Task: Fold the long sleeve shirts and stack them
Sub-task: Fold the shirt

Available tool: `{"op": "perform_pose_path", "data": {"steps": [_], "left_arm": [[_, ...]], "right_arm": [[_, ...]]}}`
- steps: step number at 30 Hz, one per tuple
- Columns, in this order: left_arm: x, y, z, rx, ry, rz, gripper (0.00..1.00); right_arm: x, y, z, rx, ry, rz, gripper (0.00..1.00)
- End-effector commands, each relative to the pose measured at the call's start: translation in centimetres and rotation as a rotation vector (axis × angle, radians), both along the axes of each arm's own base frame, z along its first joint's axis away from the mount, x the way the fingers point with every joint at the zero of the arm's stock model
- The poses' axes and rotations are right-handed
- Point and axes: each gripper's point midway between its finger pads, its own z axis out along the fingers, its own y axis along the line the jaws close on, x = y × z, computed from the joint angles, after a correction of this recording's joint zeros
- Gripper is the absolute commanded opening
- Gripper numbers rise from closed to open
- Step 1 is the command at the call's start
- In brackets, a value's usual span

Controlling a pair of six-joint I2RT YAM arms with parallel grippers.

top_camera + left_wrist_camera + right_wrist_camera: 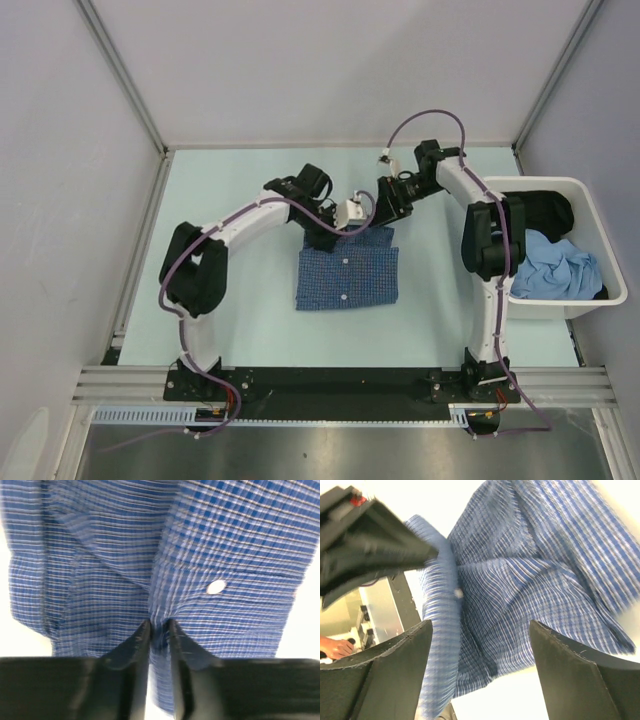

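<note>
A dark-blue, white-checked long sleeve shirt [346, 277] lies folded into a rectangle mid-table, its white buttons showing. My left gripper [347, 222] hovers at its far edge. In the left wrist view the jaws stand almost together, and a ridge of the shirt [100, 555] is pinched between the tips of the left gripper [159, 623]. My right gripper [386, 213] is at the shirt's far right corner. In the right wrist view the right gripper [481, 624] is wide open above the rumpled shirt [535, 580], and its fingers touch no cloth.
A white bin [560, 183] at the right table edge holds a crumpled light-blue cloth [556, 266] and a dark cloth [546, 208]. Grey walls close off the back and sides. The left arm's black body [370, 535] sits close by the right gripper.
</note>
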Motion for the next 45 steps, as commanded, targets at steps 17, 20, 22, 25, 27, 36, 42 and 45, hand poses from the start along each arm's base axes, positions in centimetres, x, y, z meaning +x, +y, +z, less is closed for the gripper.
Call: {"op": "perform_pose_path", "data": {"steps": [17, 20, 22, 25, 27, 36, 42, 45], "left_arm": [[2.9, 4.9, 1.4, -0.251, 0.442, 0.323, 0.67], [3.1, 4.7, -0.2, -0.244, 0.454, 0.331, 0.67], [3.3, 4.8, -1.1, -0.239, 0.472, 0.351, 0.66], [3.6, 4.6, -1.9, -0.235, 0.486, 0.367, 0.66], [3.6, 4.5, -2.8, -0.227, 0.497, 0.367, 0.65], [3.6, 4.3, -5.1, -0.191, 0.51, 0.354, 0.64], [2.0, 4.2, -4.9, -0.205, 0.564, 0.347, 0.57], [1.9, 4.4, -4.9, -0.193, 0.573, 0.363, 0.54]], "right_arm": [[-4.7, -4.5, 2.5, -0.024, 0.026, 0.016, 0.82], [-6.3, -4.1, 2.5, -0.035, 0.034, 0.072, 0.8], [-7.1, -4.1, 2.2, -0.045, 0.049, 0.089, 0.79], [-7.8, -3.9, 1.3, -0.076, 0.049, 0.119, 0.73], [-8.2, -3.8, 0.4, -0.084, 0.05, 0.143, 0.69], [-6.4, -3.5, -2.1, -0.111, 0.031, 0.125, 0.42], [-5.8, -3.2, -2.6, -0.124, 0.003, 0.141, 0.27], [-5.5, -3.2, -2.8, -0.131, -0.016, 0.15, 0.18]]}}
